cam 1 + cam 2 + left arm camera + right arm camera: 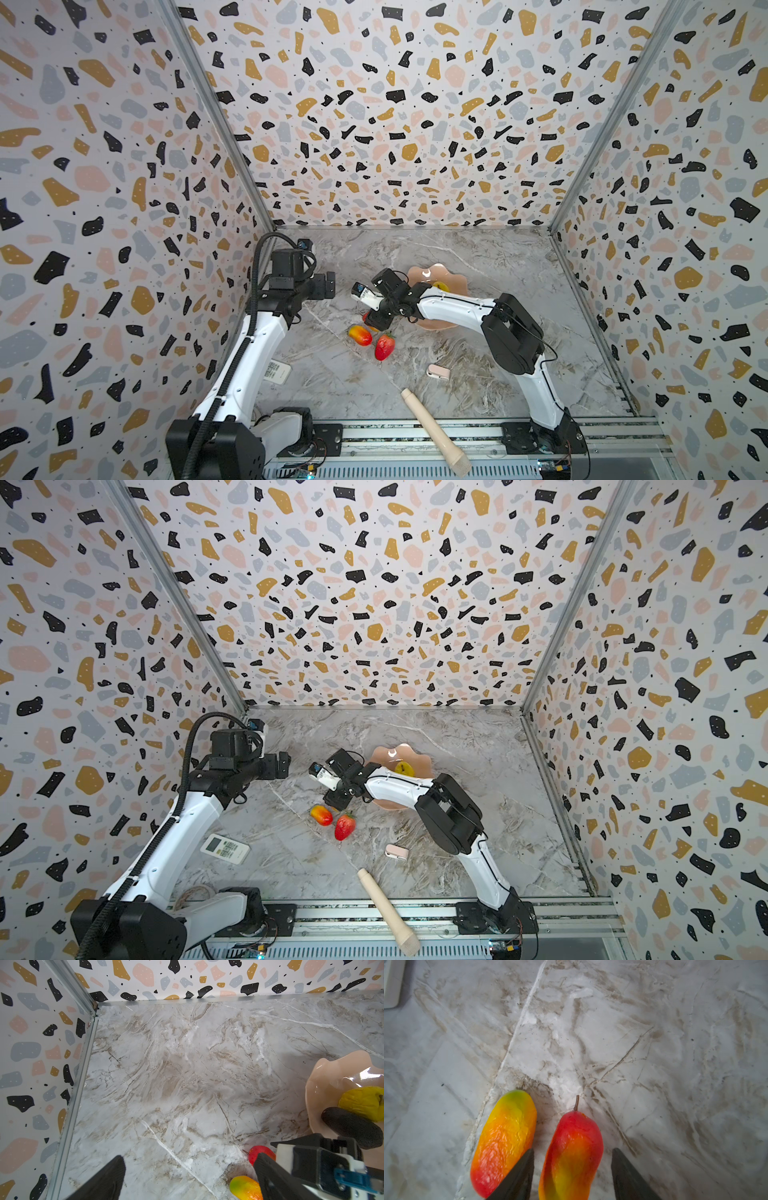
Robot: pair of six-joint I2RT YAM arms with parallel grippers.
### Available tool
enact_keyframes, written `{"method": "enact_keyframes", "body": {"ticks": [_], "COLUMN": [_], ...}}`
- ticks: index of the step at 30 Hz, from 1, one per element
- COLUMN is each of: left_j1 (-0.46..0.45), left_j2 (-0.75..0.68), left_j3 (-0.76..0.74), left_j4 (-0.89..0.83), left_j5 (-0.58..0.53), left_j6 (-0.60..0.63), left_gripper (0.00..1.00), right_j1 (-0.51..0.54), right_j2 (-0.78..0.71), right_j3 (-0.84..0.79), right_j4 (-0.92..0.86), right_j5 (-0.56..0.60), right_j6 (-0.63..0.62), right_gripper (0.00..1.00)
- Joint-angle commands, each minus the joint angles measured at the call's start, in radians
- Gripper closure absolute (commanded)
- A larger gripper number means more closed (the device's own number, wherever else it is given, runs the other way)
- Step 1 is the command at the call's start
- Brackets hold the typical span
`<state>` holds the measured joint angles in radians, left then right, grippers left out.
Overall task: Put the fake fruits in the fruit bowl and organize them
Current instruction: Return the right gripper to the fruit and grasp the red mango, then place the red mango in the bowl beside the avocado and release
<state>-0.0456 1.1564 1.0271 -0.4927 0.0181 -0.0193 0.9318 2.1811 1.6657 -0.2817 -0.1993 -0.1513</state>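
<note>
Right gripper partly open, straddling red-orange stemmed toy fruit on marble tabletop, not yet pinching. One finger sits between it and neighbouring yellow-orange oval fruit: closing may nudge neighbour away, and glossy skin may slip. Peach-pink wavy-rimmed bowl nearby holds yellow lumpy fruit and black oval. Left gripper wide open, empty.
</note>
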Motion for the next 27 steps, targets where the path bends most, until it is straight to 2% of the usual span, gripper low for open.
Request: {"method": "enact_keyframes", "body": {"ticks": [1,5,9,12,20,27], "left_j1": [0.007,0.007,0.007,0.007,0.007,0.007], "left_j2": [-0.02,-0.02,-0.021,-0.021,-0.023,-0.024], "left_j3": [-0.011,-0.012,-0.012,-0.012,-0.013,-0.013], "left_j4": [0.026,0.025,0.026,0.026,0.026,0.027], "left_j5": [0.003,0.005,0.003,0.003,0.002,0.008], "left_j6": [0.004,0.003,0.005,0.004,0.004,0.003], "left_gripper": [0.0,0.01,0.0,0.0,0.0,0.0], "right_j1": [0.007,0.008,0.007,0.007,-0.003,-0.078], "right_j2": [0.018,0.043,0.06,0.045,-0.09,-0.237], "right_j3": [0.045,0.065,0.09,0.104,0.1,-0.01], "right_j4": [-0.04,-0.042,-0.055,-0.063,-0.041,-0.017], "right_j5": [-0.022,-0.035,-0.045,-0.039,-0.042,0.023], "right_j6": [0.015,0.018,0.015,0.005,-0.005,0.012], "right_gripper": [0.43,0.45,0.58,0.61,0.66,0.68]}}
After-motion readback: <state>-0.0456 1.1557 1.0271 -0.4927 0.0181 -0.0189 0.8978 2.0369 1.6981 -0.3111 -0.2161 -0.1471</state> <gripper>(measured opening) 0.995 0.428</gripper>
